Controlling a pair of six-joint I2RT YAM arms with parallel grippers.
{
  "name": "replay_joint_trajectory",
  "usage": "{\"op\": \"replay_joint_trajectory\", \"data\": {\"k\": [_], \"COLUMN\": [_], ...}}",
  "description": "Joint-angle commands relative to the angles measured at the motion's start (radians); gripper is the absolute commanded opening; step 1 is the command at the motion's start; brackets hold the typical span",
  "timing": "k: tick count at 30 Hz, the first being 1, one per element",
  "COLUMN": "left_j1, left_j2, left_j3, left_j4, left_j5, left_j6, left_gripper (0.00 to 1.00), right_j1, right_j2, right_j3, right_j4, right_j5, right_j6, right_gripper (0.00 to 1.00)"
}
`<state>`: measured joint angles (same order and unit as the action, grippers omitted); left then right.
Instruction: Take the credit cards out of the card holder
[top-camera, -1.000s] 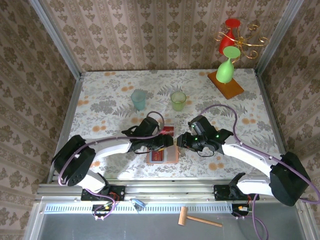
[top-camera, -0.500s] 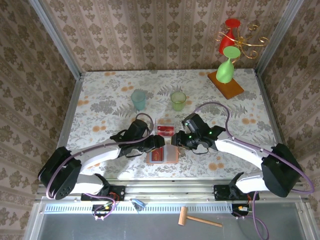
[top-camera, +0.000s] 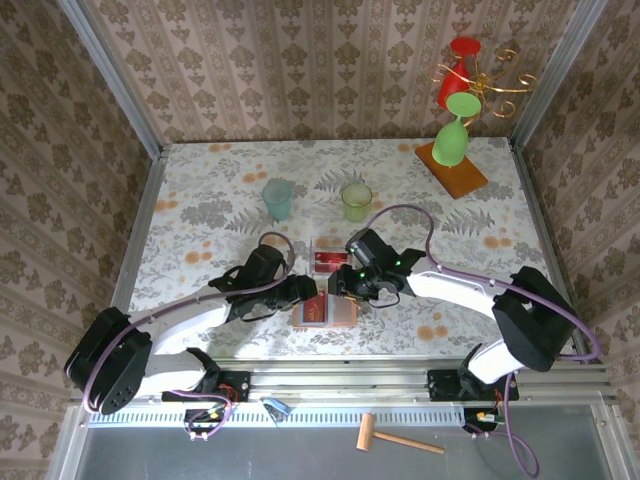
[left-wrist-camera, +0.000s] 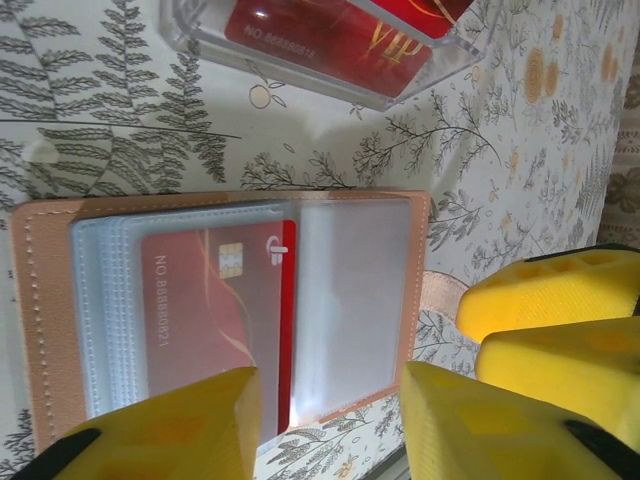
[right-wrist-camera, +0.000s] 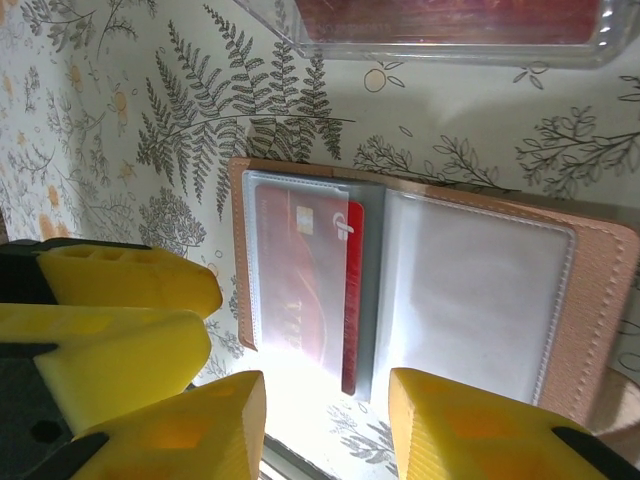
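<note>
**Three red cards, one holder, two of most else**

One card holder (left-wrist-camera: 45, 300) lies spread between the two sets of fingertips. One red credit card (left-wrist-camera: 215, 310) sits in its clear sleeves, just ahead of the left gripper (left-wrist-camera: 330, 400). Past those fingertips stands one clear tray (left-wrist-camera: 190, 30), in which two more red credit cards (left-wrist-camera: 320, 35) can be told apart. There are two grippers, counting the right gripper (right-wrist-camera: 325, 400), each with two yellow fingers (left-wrist-camera: 190, 425). Well beyond all four fingers are two cups, a teal cup (top-camera: 277, 199) and a green cup (top-camera: 356, 202). Farther off, two goblets (top-camera: 452, 140) hang on one stand (top-camera: 460, 175). One wooden mallet (top-camera: 400, 437) lies behind the arms.
</note>
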<state>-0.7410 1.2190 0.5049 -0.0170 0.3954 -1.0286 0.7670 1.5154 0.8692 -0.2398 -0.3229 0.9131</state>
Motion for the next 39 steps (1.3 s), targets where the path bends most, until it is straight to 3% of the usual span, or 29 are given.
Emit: {"op": "replay_joint_trajectory", "data": {"k": [1,9,23,39], "left_j1": [0.012,0.016,0.027,0.028], "left_j2": [-0.014,0.017,0.010,0.023], "left_j3": [-0.023,-0.044,-0.074,-0.079], "left_j4": [-0.002,0.032,0.062,0.074], "left_j5": [0.002,0.020,0.025,0.034], "left_j6": [-0.004,-0.006,-0.014,-0.018], "left_gripper": [0.37,0.28,0.20,0.11], "right_j1": [0.014,0.033,0.055,0.069], "right_j2": [0.033,0.090,0.106,0.190], "right_j3": [0.031,0.046,0.126,0.087], "right_j4": [0.017,0.040,-0.009,0.074], "right_j5": [-0.014,-0.022,-0.012,-0.032], "right_j6": [0.014,0.027,0.013,0.037], "right_gripper": [0.37,0.35,0.35,0.28]}}
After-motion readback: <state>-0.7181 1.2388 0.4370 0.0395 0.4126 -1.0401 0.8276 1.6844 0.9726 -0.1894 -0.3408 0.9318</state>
